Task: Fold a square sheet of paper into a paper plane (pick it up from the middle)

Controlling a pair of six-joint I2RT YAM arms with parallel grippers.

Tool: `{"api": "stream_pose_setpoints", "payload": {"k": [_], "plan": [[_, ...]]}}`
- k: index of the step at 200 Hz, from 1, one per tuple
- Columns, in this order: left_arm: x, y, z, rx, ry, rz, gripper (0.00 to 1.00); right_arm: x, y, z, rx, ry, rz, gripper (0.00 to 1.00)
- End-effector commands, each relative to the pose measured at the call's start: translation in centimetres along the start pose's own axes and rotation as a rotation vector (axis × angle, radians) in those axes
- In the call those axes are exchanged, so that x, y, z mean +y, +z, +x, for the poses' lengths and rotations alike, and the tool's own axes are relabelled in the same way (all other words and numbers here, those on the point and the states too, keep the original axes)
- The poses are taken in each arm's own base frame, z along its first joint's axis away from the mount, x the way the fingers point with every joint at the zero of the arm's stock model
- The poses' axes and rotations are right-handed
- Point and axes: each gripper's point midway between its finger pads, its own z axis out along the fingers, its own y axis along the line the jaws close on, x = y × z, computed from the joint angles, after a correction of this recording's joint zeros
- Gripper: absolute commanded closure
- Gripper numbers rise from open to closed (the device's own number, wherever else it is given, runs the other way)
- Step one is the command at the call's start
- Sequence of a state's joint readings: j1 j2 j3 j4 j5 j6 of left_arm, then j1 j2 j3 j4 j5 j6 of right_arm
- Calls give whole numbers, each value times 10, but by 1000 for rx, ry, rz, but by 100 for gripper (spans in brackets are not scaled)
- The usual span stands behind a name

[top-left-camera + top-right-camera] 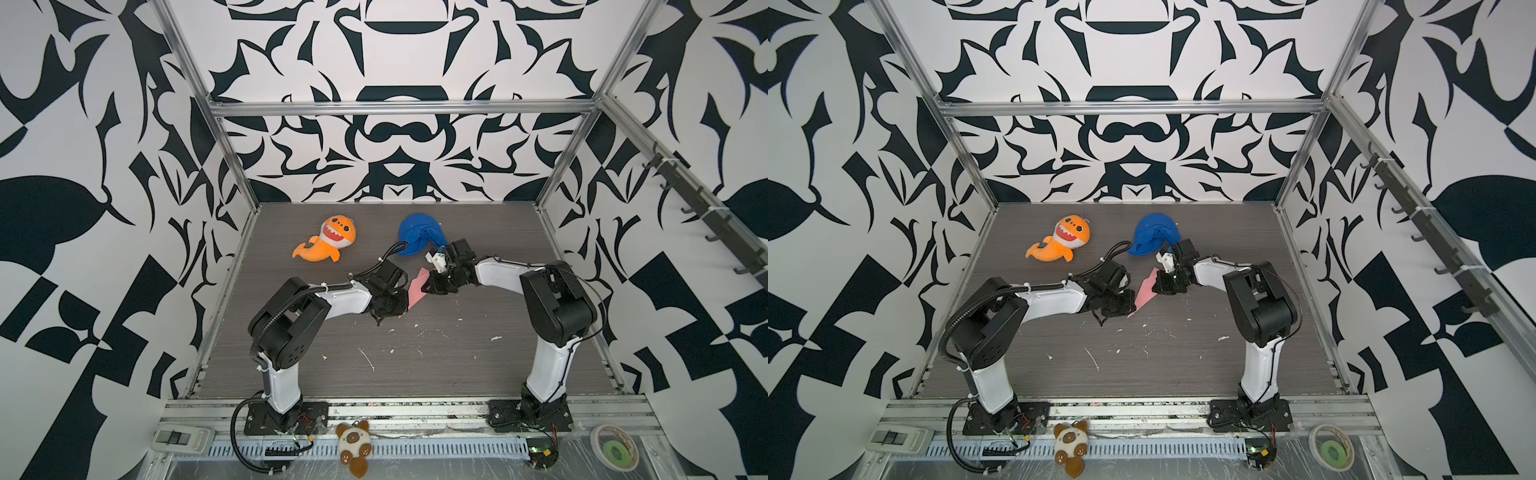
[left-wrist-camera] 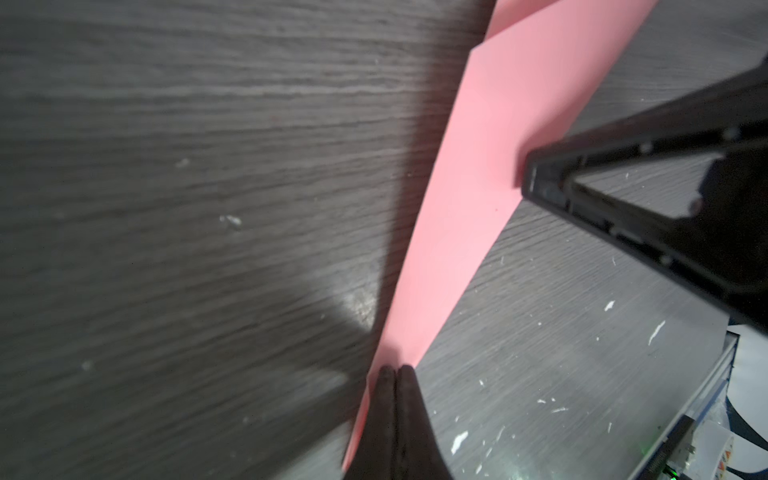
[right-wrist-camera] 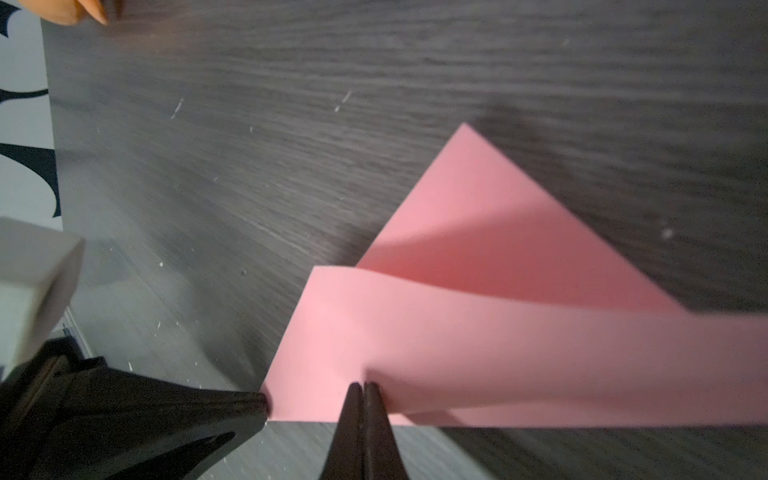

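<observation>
The pink sheet of paper (image 1: pixel 417 291) (image 1: pixel 1144 293) lies mid-table between both grippers, folded into a long, narrow, pointed strip (image 2: pixel 478 187) with a loose flap curling up (image 3: pixel 457 353). My left gripper (image 1: pixel 405 305) (image 1: pixel 1133 307) (image 2: pixel 395 368) is shut, its tips resting on the strip's narrow end. My right gripper (image 1: pixel 424 286) (image 1: pixel 1154 286) (image 3: pixel 363 384) is shut too, tips on the paper's edge at the wider end, where the flap rises. Each wrist view shows the other gripper touching the paper's rim. A finished paper plane is not in view.
An orange shark plush (image 1: pixel 326 239) and a blue cloth lump (image 1: pixel 417 235) sit at the back of the dark table, the cloth close behind the right wrist. White flecks dot the front of the table. A small brown plush (image 1: pixel 353 446) and a tape roll (image 1: pixel 615 453) lie on the front rail.
</observation>
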State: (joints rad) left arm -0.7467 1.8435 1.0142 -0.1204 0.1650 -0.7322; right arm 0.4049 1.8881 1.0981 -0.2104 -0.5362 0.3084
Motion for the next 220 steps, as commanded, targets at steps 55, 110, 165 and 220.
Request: {"api": "stream_pose_setpoints", "payload": {"k": [55, 110, 165, 220], "plan": [[53, 11, 34, 119, -34, -197, 100, 37, 5, 6, 85, -141, 20, 98], [56, 13, 37, 126, -36, -205, 100, 18, 7, 2, 112, -104, 132, 99], [57, 13, 38, 129, -35, -212, 100, -11, 6, 2, 124, -36, 231, 100], [59, 13, 40, 132, -37, -216, 100, -38, -8, -7, 99, 24, 331, 100]]}}
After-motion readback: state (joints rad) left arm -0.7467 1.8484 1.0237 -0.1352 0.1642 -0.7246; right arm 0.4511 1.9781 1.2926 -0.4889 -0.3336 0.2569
